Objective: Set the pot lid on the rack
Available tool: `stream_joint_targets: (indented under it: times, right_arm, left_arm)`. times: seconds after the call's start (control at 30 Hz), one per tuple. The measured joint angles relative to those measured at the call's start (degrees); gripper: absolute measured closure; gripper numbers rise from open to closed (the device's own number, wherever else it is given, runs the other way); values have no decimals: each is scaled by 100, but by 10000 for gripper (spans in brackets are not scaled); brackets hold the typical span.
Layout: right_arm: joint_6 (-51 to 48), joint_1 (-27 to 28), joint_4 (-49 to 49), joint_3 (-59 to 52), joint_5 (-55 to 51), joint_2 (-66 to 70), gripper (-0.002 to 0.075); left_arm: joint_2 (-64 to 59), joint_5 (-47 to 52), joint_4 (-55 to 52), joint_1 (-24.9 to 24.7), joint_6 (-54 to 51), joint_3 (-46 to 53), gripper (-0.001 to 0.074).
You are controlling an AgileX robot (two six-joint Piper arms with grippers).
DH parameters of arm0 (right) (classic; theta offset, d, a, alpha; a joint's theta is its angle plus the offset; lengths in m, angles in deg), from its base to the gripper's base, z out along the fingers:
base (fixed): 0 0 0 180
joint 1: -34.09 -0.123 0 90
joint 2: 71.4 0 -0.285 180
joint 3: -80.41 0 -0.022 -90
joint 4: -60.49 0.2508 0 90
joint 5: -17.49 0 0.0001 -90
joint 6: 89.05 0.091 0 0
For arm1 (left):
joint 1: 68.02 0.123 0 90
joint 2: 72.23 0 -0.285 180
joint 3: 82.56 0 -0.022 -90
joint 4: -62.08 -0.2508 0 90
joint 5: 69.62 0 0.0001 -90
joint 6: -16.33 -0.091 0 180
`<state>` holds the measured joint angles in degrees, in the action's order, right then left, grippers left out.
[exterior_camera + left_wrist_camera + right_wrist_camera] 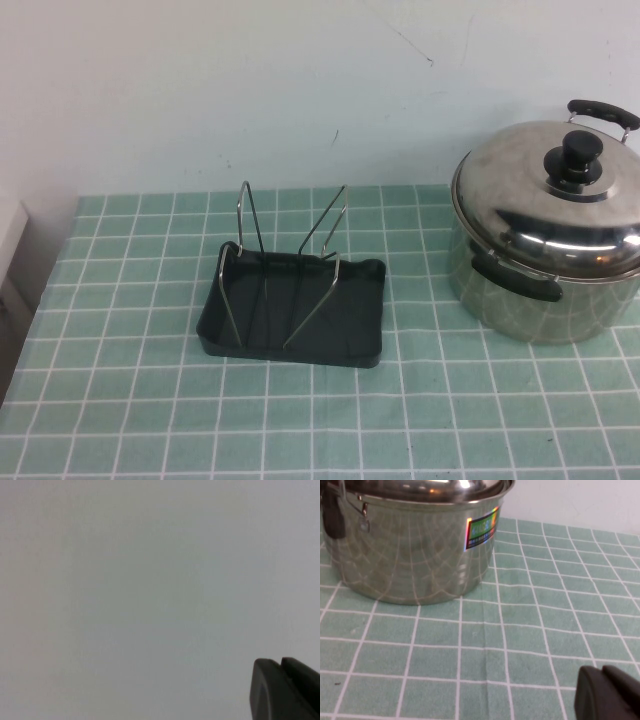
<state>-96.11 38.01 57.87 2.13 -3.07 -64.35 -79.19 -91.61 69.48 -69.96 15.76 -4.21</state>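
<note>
Lid (pixel 545 190) sits on the pot (pixel 530 290), right of the rack (pixel 290 305) on the counter (pixel 450 420). Rigid, slick steel, probably fairly light; grip its black knob (pixel 578 158). Left pincer (pixel 287 690) faces blank wall, right pincer (pixel 607 692) hovers near the pot; both are shut and empty.

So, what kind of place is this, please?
Probably a mock kitchen table. A shiny domed steel pot lid sits on a deep steel pot, beside a dark plastic rack, on a green checked tablecloth. Left gripper faces a blank wall; right gripper is near the pot.
</note>
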Motion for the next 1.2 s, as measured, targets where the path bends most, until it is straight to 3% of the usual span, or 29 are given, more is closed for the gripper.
stream_joint_targets:
  times: [0.37, 1.2]
  right_arm:
    - [0, 0, 0, 0, 0, 0, 727]
    - [0, 0, 0, 0, 0, 0, 727]
  left_arm:
    - [0, -39, 0, 0, 600, 0, 738]
    - [0, -39, 0, 0, 706, 0, 738]
